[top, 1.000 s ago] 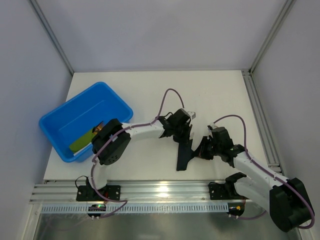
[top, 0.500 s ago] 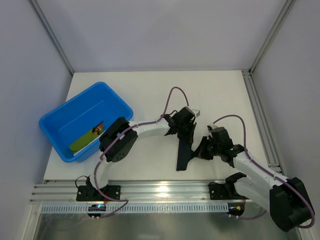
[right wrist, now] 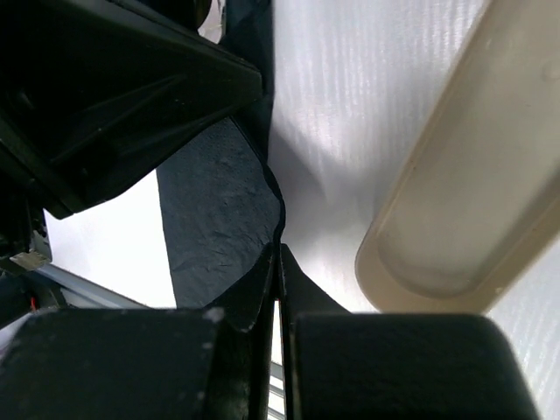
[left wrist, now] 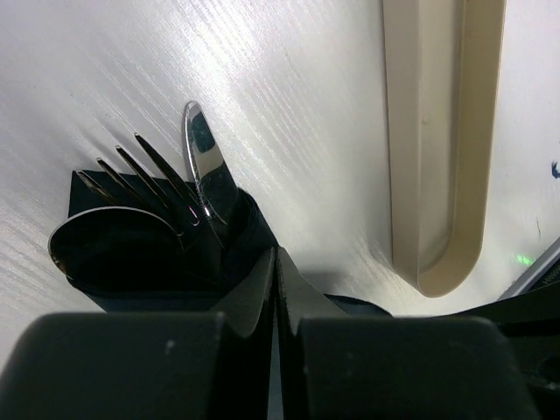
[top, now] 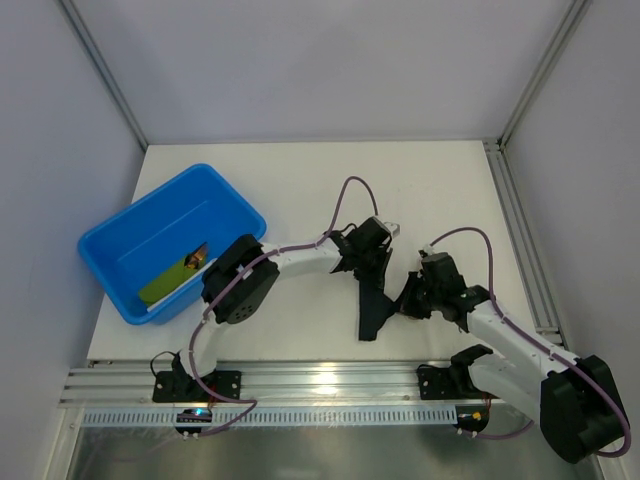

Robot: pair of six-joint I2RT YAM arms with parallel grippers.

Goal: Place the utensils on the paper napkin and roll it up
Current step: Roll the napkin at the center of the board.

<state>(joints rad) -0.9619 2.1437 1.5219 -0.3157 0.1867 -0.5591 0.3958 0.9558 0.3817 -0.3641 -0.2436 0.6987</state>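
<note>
The paper napkin (top: 372, 312) is a narrow black strip on the white table between the two arms, partly wrapped round the utensils (left wrist: 199, 179). A fork's tines, a knife tip and a spoon bowl stick out of its far end in the left wrist view. My left gripper (top: 374, 268) sits at the strip's upper end, its jaws pressed together on a fold of the napkin (left wrist: 157, 262). My right gripper (top: 406, 300) is at the strip's right side, shut on the napkin's (right wrist: 219, 210) edge, which runs into its jaws.
A blue tub (top: 215, 195) stands at the left with a green-yellow item (top: 165, 284) inside. A beige rounded tray-like piece lies right of the left fingers, and a beige tray-like piece also shows in the right wrist view. Aluminium rails run along the near and right edges.
The left arm has shifted a little right and toward the near edge. The napkin's lower end has swung slightly right. The right gripper has edged right.
</note>
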